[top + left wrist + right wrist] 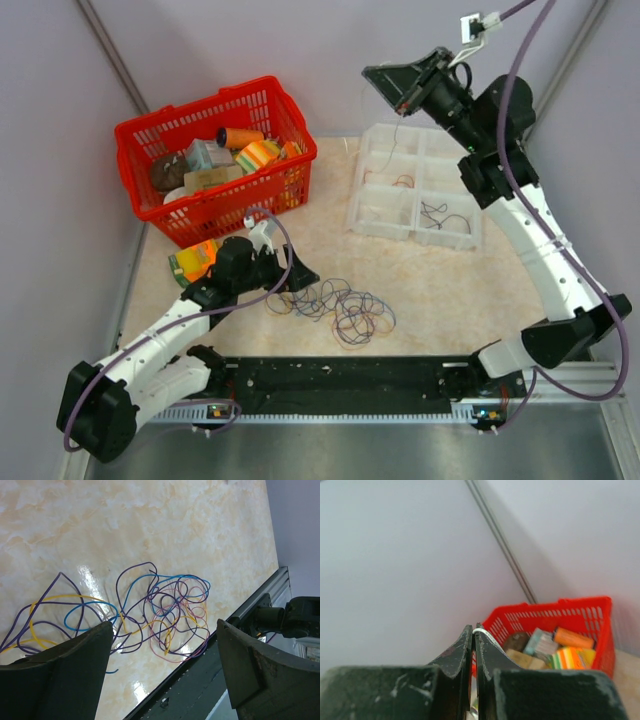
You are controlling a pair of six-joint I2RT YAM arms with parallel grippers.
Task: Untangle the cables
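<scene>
Sorting strands singly, by appearance: cables (335,310) lie tangled on the surface (450,290) beneath the released left gripper (164,625); right gripper (474,629), clenched, seemingly pinches one strand (482,631) above the tray (385,205). Next move probably calls for laying the held strand in the tray and releasing it.

The tabletop (470,290) I work over is glossy cream laminate with a pale marble pattern. In my left wrist view a white patch of reflected light (87,572) sits on it. Plain pale lavender walls rise from the tabletop's sides: a left wall (50,200), a far wall (300,50) and a right wall (605,150). Grey metal strips (112,55) run up its two far corners. Along the tabletop's near edge lie a black strip (340,372) and a ribbed aluminium rail (570,378). Nearer still is a dull grey metal sheet (380,450).
</scene>
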